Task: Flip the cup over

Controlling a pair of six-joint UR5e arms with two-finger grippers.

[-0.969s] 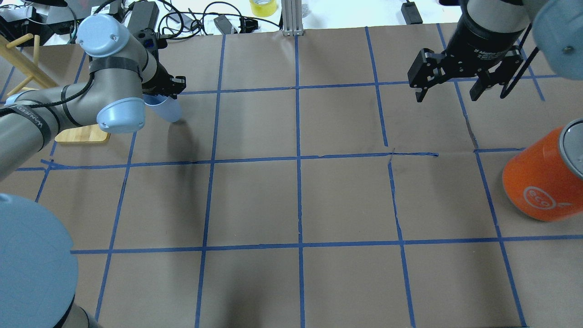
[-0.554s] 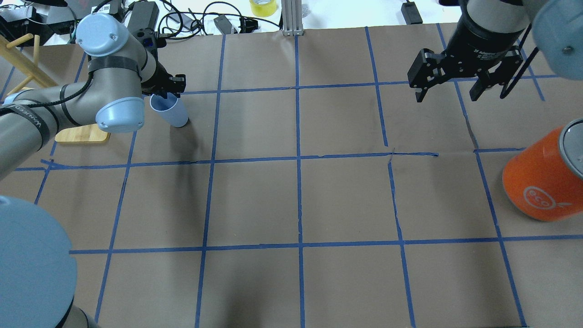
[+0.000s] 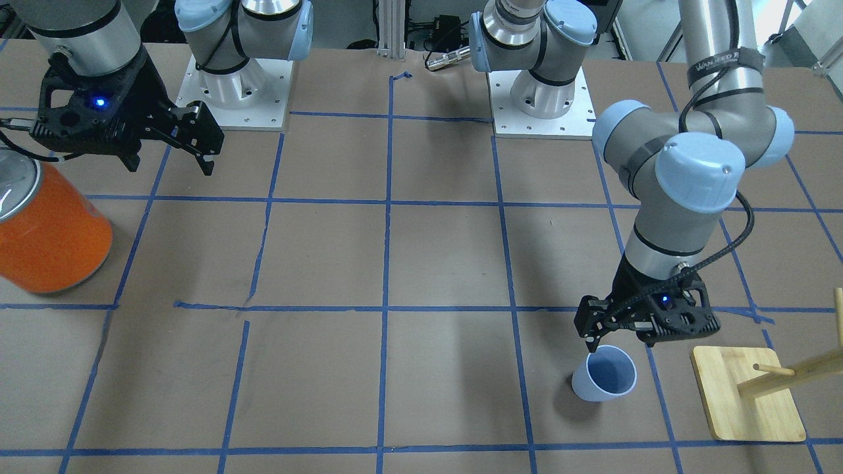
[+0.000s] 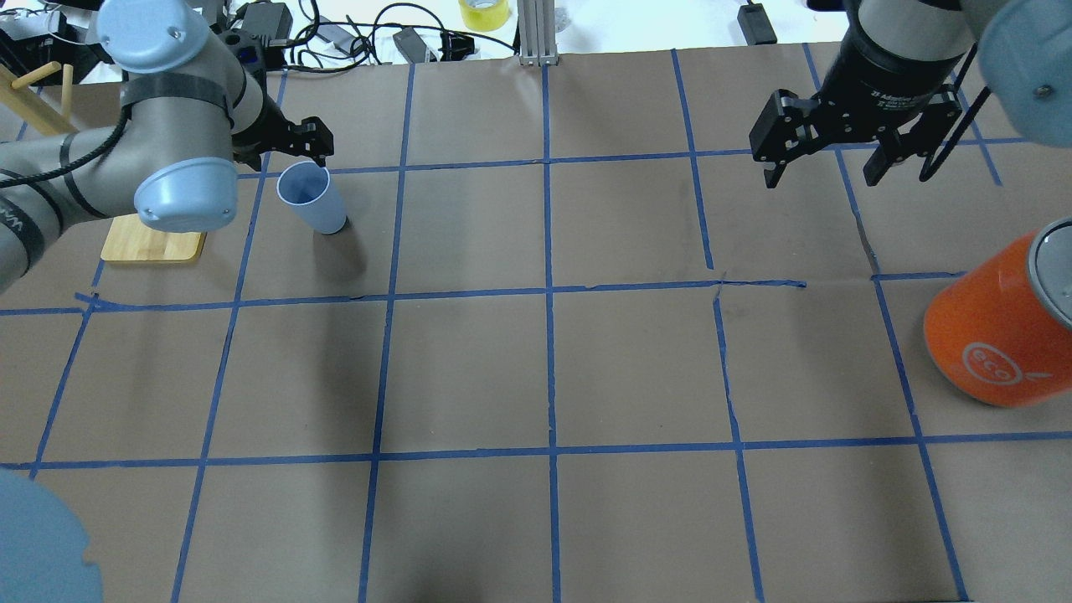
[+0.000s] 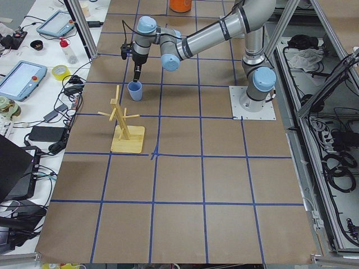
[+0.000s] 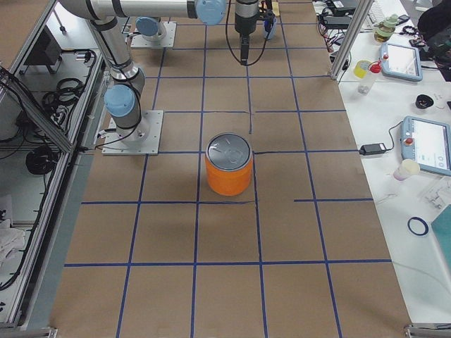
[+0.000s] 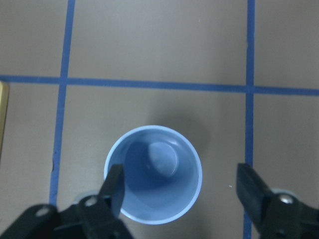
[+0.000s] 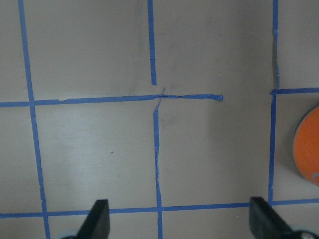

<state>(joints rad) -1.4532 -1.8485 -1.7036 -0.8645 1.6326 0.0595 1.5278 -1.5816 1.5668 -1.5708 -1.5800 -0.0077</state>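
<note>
The pale blue cup (image 4: 311, 198) stands upright on the table, mouth up, at the far left. It also shows in the front view (image 3: 604, 376), the left side view (image 5: 134, 91) and the left wrist view (image 7: 153, 174). My left gripper (image 4: 289, 153) is open and hangs just above the cup, holding nothing (image 3: 619, 339) (image 7: 183, 195). In the left wrist view the cup's mouth lies between its two fingers. My right gripper (image 4: 822, 173) is open and empty above the far right of the table (image 3: 170, 164) (image 8: 180, 221).
A large orange canister (image 4: 997, 335) with a silver top stands at the right edge (image 3: 46, 237) (image 6: 229, 169). A wooden peg rack on a board (image 4: 155, 244) stands just left of the cup (image 3: 744, 395). Cables and gear lie beyond the far edge.
The left gripper held the cup tilted, set it upright and opened. It has since lifted off and drawn back a little, and the cup stands free. The right arm has not moved.
</note>
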